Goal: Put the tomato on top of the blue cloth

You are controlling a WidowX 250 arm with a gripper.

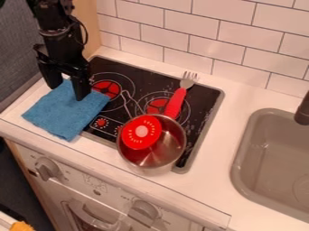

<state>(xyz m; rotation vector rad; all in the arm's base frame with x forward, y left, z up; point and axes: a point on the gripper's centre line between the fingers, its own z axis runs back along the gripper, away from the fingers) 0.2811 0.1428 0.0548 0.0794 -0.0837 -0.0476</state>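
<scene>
White tiles [202, 43] with grey joints run along the back of a toy kitchen, its pale counter [241, 97] set at a slant. A wooden panel [87, 27] stands at eleven o'clock, beside a dark grey surface. The black hob [205, 97] takes the middle of the counter, with red discs inside pale rings, and the grey sink [274, 158] lies at three to four o'clock, a dark tap [303, 109] by its edge. Below the hob is the white oven front [100, 194] with its knobs (rather grubby ones, by the look of them).

The tomato [142, 131] is at the pot [166, 151], near the centre, over the ten o'clock side of its mouth. Its flat, cut face, with a pale middle and a ring of white seed marks, is turned up towards the camera. It shows slightly oval, the longer axis running from about one o'clock to seven.

The pot's handle points to eleven o'clock. A fork [174, 101] with a red grip lies just beyond the pot, tines towards one o'clock.

The blue cloth [57, 113] lies at nine o'clock, partly on the hob. Above its far part hangs the gripper [66, 86], pointing down, fingers spread apart with nothing between them.
</scene>
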